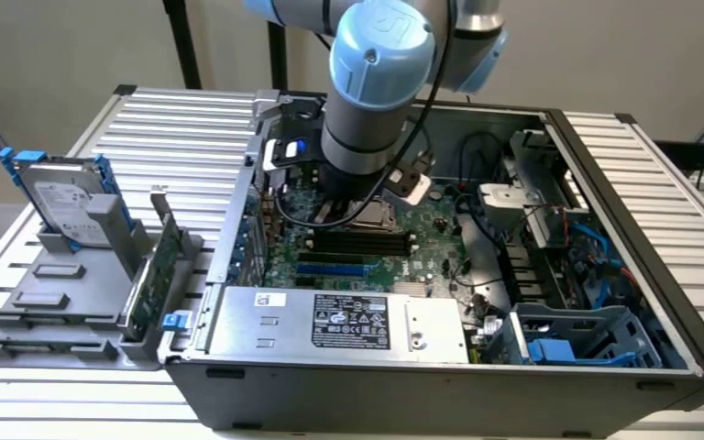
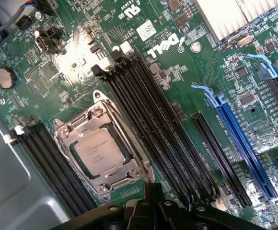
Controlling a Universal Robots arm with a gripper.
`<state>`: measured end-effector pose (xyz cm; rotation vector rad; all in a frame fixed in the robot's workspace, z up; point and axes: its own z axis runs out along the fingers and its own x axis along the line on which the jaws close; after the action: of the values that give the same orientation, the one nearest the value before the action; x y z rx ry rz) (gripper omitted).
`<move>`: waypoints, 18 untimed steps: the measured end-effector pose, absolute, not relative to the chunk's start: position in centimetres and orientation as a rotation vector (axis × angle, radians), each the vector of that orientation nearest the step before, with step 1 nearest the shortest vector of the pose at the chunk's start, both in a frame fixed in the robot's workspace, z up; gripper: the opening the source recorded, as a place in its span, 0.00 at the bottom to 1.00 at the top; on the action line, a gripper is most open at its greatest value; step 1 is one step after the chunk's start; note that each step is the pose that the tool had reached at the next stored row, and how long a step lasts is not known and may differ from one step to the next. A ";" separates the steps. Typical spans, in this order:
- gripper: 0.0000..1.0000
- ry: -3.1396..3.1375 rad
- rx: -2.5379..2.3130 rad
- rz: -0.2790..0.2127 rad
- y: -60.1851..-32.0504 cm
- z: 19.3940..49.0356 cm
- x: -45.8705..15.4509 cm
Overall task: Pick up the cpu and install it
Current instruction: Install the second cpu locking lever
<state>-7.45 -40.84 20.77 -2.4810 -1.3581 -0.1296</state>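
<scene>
Clearly, CPU (image 2: 99, 152): it lies flat inside the metal socket frame (image 2: 102, 154) on the green motherboard (image 2: 177, 86), between two banks of black memory slots (image 2: 153, 129), its silver top facing up.
Seating: it looks level and square in the frame, so I judge placement done or nearly so, though its notches and corners cannot be checked.
Gripper (image 2: 151, 201): its dark body sits at the edge of the wrist view, beside the socket; the jaws are closed tight with nothing between them, and they touch no part that I can make out.
Arm (image 1: 370, 101): in the exterior view it reaches down into the open computer case (image 1: 621, 275), over the board.
Risk, chip: if it rests slightly skewed, any downward press could bend socket pins.
Risk, surroundings: the closed fingers are near the memory slots and frame, so a sideways drift could scrape them.
</scene>
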 end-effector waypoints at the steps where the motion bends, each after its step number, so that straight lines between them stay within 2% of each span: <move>1: 0.11 -1.359 -2.483 -0.129 -40.8 20.6 -7.5; 18: 0.11 -1.376 -2.513 -0.114 -39.8 19.2 -7.8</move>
<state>-7.81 -39.83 19.25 -2.5132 -1.3757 -0.1143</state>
